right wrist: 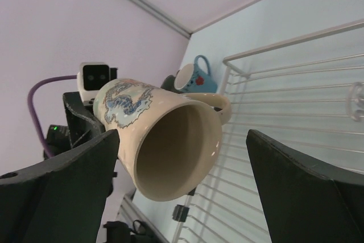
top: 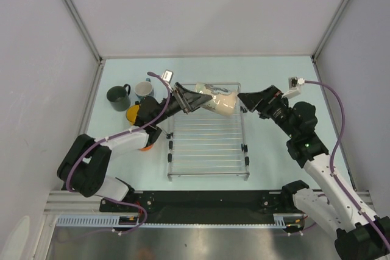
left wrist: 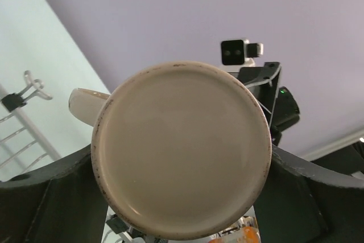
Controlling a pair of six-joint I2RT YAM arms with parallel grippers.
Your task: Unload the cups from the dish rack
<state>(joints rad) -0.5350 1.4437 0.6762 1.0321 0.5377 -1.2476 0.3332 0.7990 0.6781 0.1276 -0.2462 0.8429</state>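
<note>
1. Left gripper (top: 190, 99) is clamped on the base end of the tall beige mug (top: 220, 102). The mug lies on its side in the air over the far edge of the dish rack (top: 207, 150), mouth towards the table's (top: 286, 156) right edge.
2. Left wrist view: the mug's flat underside fills most of the frame. A dark finger (left wrist: 40, 197) shows on each side, but the contact points are hidden behind the base. The handle pokes out at upper left.
3. Right gripper (top: 248, 100) is spread wide, just off the mug's mouth. The right wrist view looks straight into the hollow, with both fingers (right wrist: 62, 186) standing clear of the rim. Whether a tip touches the rim cannot be told from above.
4. A painted grey-blue figure is on the mug's side. It is partly turned away and its subject is a dragon.
5. Dark grey mug (top: 119, 97) and blue mug (top: 144, 91) stand upright, near each other, towards the far left corner of the table.
6. Yellow mug (top: 132, 114): only part of it shows past the left arm, left of the rack.
7. Orange mug (top: 145, 147): only a sliver shows under the left forearm, so its pose cannot be told.
</note>
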